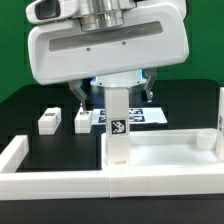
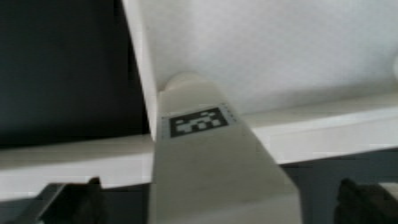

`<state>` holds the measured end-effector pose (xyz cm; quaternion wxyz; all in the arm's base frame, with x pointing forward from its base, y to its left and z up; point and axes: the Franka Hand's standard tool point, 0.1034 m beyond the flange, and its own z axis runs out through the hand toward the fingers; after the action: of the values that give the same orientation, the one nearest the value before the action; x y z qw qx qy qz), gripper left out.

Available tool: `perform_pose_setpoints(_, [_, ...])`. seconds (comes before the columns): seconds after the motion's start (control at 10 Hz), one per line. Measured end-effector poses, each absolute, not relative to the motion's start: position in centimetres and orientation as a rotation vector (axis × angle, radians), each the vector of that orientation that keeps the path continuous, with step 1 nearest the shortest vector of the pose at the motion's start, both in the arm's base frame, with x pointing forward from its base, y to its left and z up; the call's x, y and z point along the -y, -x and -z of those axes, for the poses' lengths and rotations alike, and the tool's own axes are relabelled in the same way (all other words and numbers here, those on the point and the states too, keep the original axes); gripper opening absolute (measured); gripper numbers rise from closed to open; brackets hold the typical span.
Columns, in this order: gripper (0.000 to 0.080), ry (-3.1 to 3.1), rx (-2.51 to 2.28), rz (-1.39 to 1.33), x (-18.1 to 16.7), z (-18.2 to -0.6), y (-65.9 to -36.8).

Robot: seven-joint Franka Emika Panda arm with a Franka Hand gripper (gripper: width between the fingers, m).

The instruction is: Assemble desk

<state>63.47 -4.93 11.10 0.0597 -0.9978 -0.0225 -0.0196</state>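
Black tabletop (image 1: 30, 105) is being bounded along its front edge by the low white border wall (image 1: 50, 182). Desk panel (image 1: 175, 152) is being shown lying flat just behind that wall, toward the exterior view's right. Gripper (image 1: 113, 98) is being held over the panel corner on the exterior view's left, jaws spread wide, nothing being gripped. In the wrist view, fingers (image 2: 68, 198) are being shown clear of the leg on both sides. Marker board (image 1: 148, 116) is being partly hidden behind the upright leg, mid-tabletop. Upright leg (image 1: 118, 140) is being seen standing at that panel corner, tag facing the exterior camera, between the fingers without contact. Second upright leg (image 1: 219, 115) is being cut off by the frame edge at the panel's other end. Loose leg (image 1: 47, 121) and other loose leg (image 1: 82, 120) are being seen lying on the tabletop behind the wall, toward the exterior view's left, side by side but apart.
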Motion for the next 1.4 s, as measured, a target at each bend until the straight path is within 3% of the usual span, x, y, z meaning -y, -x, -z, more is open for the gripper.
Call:
perform_pose_setpoints(0.1, [0.0649, 3.021, 0.008, 0.054, 4.91, -11.05, -63.45])
perform_pose_setpoints(0.2, [0.0535, 3.022, 0.003, 0.054, 4.98, -11.05, -63.45])
perform_pose_setpoints(0.3, [0.0344, 3.021, -0.039, 0.051, 4.96, -11.04, -63.44])
perform_pose_setpoints(0.4, [0.0344, 3.018, -0.177, 0.045, 5.1, -11.05, -63.45])
perform_pose_setpoints(0.5, [0.0292, 3.015, -0.251, 0.041, 5.35, -11.0, -63.42])
perform_pose_setpoints(1.1, [0.0292, 2.444, -1.783, 0.014, 5.58, -10.82, -63.81])
perform_pose_setpoints(1.4, [0.0292, 2.239, -2.04, 0.005, 4.94, -10.78, -63.45])
